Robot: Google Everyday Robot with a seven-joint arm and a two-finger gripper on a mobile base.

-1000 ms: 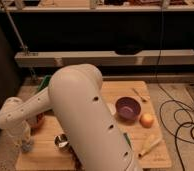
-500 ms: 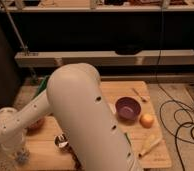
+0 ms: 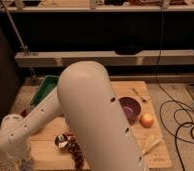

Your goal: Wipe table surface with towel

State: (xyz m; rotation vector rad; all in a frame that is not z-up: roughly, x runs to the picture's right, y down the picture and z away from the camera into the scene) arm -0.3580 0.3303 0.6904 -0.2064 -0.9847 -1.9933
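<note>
The tool [image 3: 25,161] is kept pressed together at the near left edge of the surface [image 3: 42,145]. No towel can be made out, so wiping is judged not begun.

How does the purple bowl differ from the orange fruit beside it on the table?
The purple bowl is wide, open and hollow; the orange fruit is a smaller, closed ball. The bowl is dark, the fruit bright. Both rest side by side on the table surface. The gripper is low at the picture's lower left.
</note>
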